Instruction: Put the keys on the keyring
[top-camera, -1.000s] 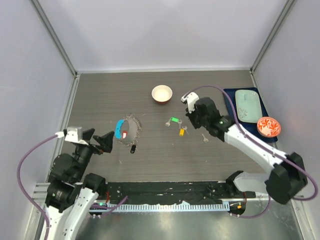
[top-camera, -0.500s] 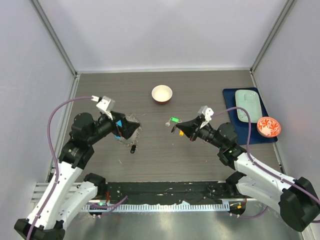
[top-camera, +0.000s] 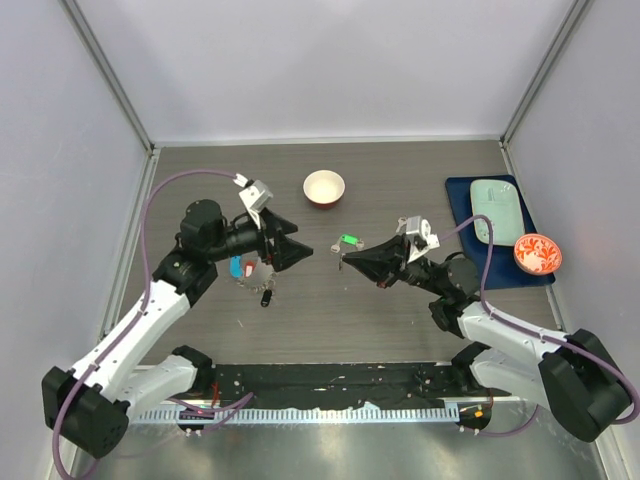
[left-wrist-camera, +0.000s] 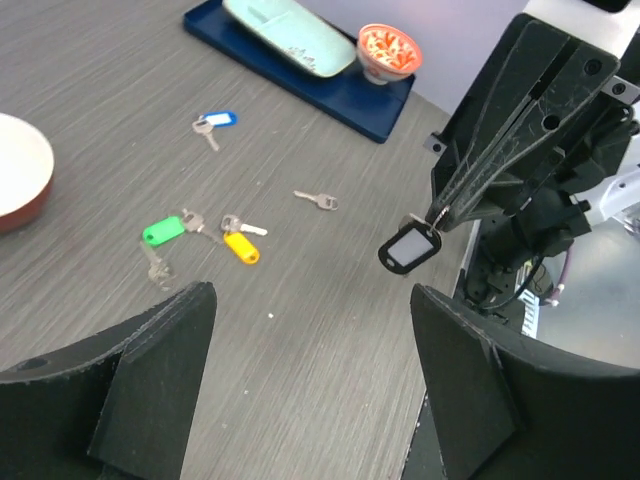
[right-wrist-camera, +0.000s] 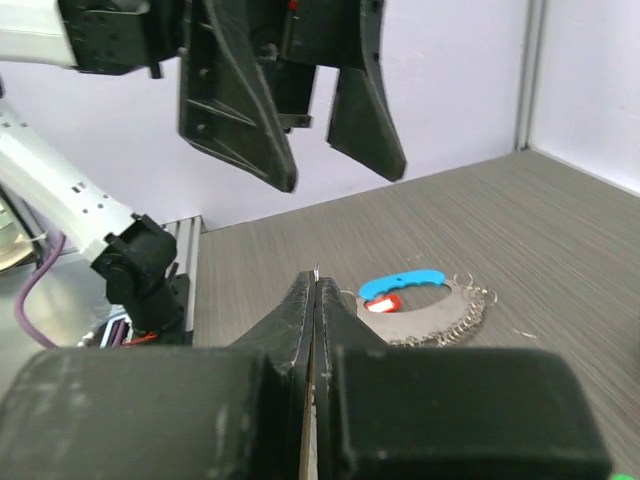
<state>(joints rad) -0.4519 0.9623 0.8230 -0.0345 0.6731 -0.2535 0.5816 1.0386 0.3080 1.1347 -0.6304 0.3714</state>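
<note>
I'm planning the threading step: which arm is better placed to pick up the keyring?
Left, likely. The left gripper is open and free, close to the keyring, which lies under that arm. The right gripper is shut on a black-tagged key, farther off.

You are at a robotics lab test cell, not a home or a shop. Plain pale wall panels (top-camera: 320, 60) set in aluminium frame posts (top-camera: 110, 75) box in a dark wood-grain table (top-camera: 330, 320) on three sides. The black-and-white left arm (top-camera: 140, 325) and right arm (top-camera: 510, 330) are bolted side by side at its near edge above a brushed metal base plate (top-camera: 330, 450). Purple cables (top-camera: 190, 175) loop off them in the open.
</note>
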